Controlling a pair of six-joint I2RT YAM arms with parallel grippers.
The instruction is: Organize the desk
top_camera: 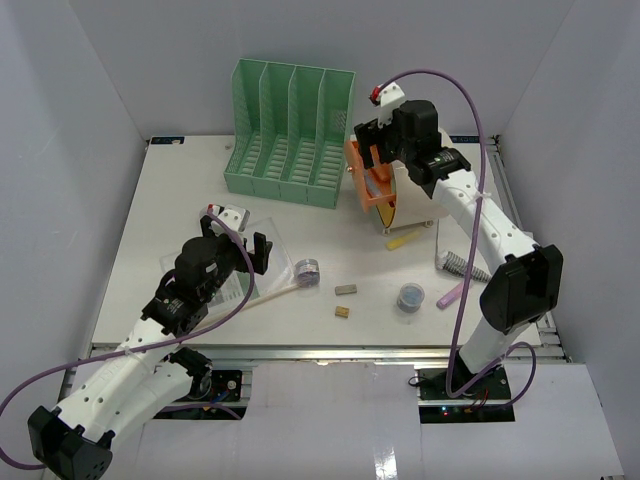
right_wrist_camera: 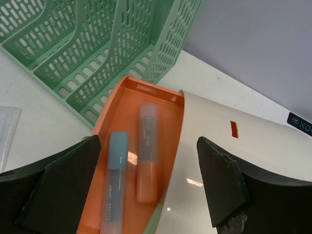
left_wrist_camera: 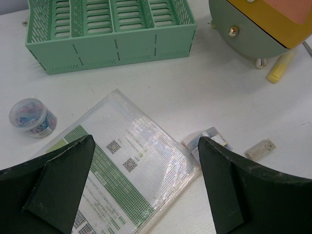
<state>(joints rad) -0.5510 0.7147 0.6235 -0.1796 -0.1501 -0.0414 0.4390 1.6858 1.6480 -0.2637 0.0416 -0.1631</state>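
Note:
The white desk (top_camera: 180,200) holds scattered items. My left gripper (top_camera: 238,238) is open and empty, hovering over a clear mesh pouch of papers (left_wrist_camera: 131,156); it shows in the left wrist view (left_wrist_camera: 146,141) too. My right gripper (top_camera: 375,155) is open above the pulled-out orange drawer (right_wrist_camera: 165,112) of the cream drawer box (right_wrist_camera: 234,161). It holds nothing, as the right wrist view (right_wrist_camera: 148,141) shows. A blue highlighter (right_wrist_camera: 114,180) and a blurred orange highlighter (right_wrist_camera: 147,161) lie in the drawer.
The green file rack (top_camera: 290,135) stands at the back. A yellow highlighter (top_camera: 405,238), a pink highlighter (top_camera: 451,294), a clip tub (top_camera: 307,270), a dark tub (top_camera: 410,297), two small erasers (top_camera: 346,290) and a grey ribbed piece (top_camera: 455,263) lie on the desk.

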